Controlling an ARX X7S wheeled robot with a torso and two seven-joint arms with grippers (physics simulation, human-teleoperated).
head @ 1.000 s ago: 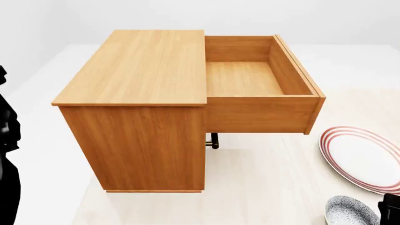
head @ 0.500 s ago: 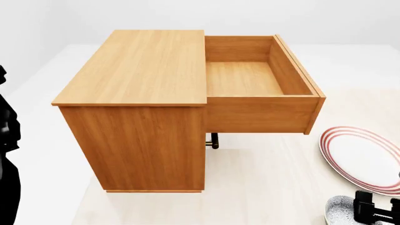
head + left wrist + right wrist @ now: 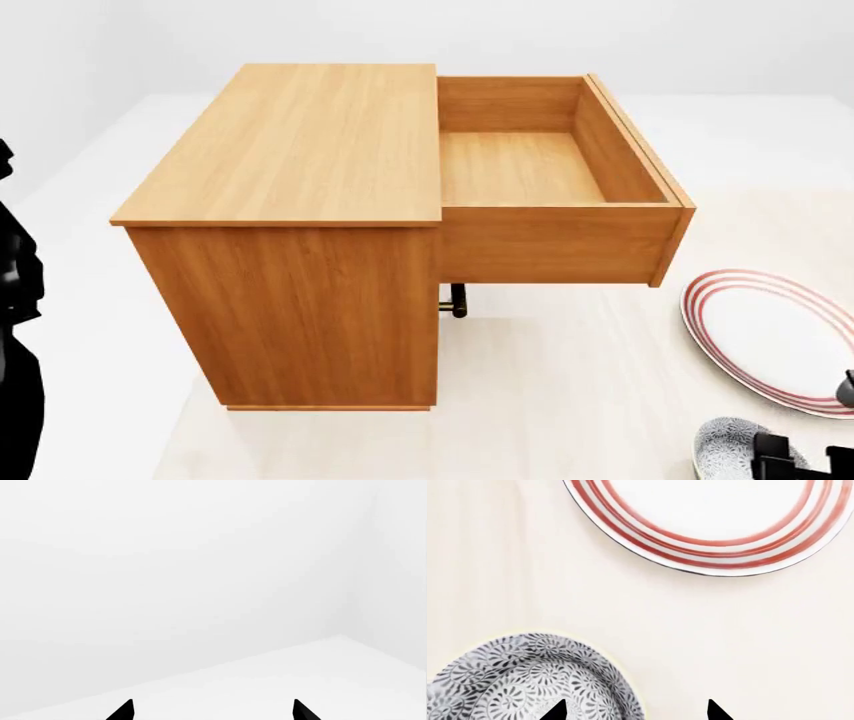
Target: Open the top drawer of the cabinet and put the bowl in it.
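The cabinet stands centre-left in the head view. Its top drawer is pulled out to the right and is empty. The blue-grey speckled bowl sits on the table at the bottom right, and it also shows in the right wrist view. My right gripper is open and straddles the bowl's rim, one fingertip over the inside and the other outside. In the head view it shows over the bowl's right side. My left gripper is open and empty, facing bare white wall.
A flat white plate with red rings lies right of the drawer, just beyond the bowl, and also shows in the right wrist view. A lower drawer's handle shows under the open drawer. My left arm hangs at the left edge.
My right gripper has moved left from the bottom right corner over the bowl, then sunk lower onto its rim. The cabinet, drawer, plate and left arm have not moved.
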